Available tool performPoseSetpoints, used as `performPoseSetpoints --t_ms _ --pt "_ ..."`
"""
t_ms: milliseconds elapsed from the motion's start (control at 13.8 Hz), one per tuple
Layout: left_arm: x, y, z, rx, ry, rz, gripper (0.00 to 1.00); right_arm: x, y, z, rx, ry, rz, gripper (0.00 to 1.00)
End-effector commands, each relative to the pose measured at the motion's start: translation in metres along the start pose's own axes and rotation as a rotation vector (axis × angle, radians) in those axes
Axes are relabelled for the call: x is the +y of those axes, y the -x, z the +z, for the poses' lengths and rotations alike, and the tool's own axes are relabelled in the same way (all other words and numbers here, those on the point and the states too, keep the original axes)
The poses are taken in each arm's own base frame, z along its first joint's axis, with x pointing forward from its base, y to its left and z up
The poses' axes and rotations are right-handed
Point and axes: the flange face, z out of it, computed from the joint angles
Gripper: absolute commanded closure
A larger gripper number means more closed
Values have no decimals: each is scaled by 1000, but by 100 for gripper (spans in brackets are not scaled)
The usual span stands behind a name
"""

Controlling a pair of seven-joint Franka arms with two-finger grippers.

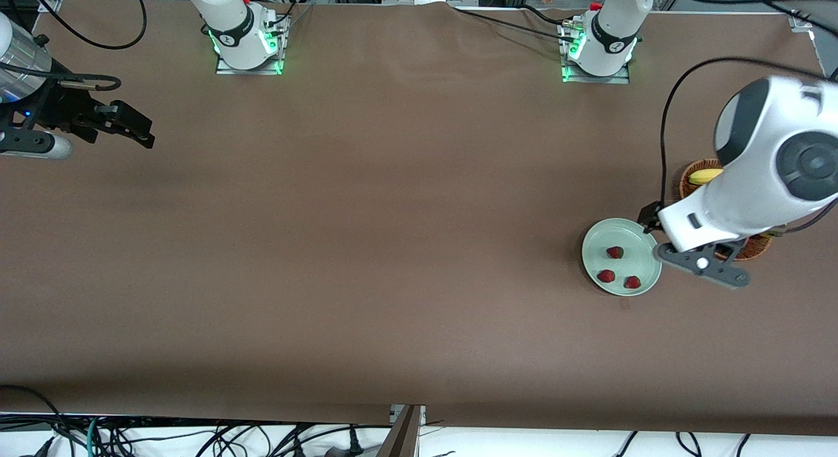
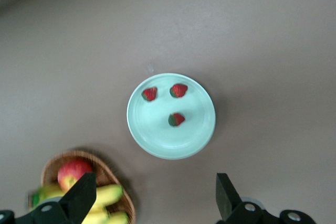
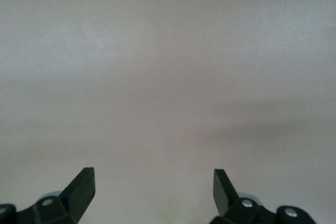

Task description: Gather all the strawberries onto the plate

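Three strawberries (image 1: 615, 252) (image 1: 606, 275) (image 1: 632, 282) lie on the pale mint-green plate (image 1: 605, 237) toward the left arm's end of the table. In the left wrist view they (image 2: 149, 94) (image 2: 179, 90) (image 2: 176, 119) lie apart from one another on the plate (image 2: 157, 132). My left gripper (image 2: 155, 198) is open and empty, up in the air over the bare table between the plate and the basket; in the front view (image 1: 651, 222) the arm mostly hides it. My right gripper (image 1: 145, 133) is open and empty at the right arm's end of the table, and its wrist view (image 3: 154, 190) shows only bare table.
A brown wicker basket (image 1: 689, 174) stands beside the plate, farther from the front camera, partly under the left arm. It holds a banana (image 1: 704, 176). The left wrist view shows its rim (image 2: 113, 174), a red apple (image 2: 73, 172) and bananas (image 2: 107, 195).
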Motion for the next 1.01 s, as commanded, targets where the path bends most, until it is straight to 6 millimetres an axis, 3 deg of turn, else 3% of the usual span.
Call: performPoseSetpoints --t_ms 0,145,217,361,506,940 --pt "-1 17 -50 21 5 -177 0 2 -3 -7 14 10 -9 1" --pt "-15 23 -63 43 35 -320 0 6 -3 -9 17 10 -3 1" --pt "-18 32 -79 99 61 -371 0 6 -3 -9 17 10 0 1" --pt "-24 76 -79 136 176 -450 0 7 -4 -8 20 14 2 1" --pt "-11 110 -64 169 167 -457 0 8 -5 -9 24 21 2 1" --pt "-23 120 -58 150 158 -368 0 8 -5 -9 24 21 2 1"
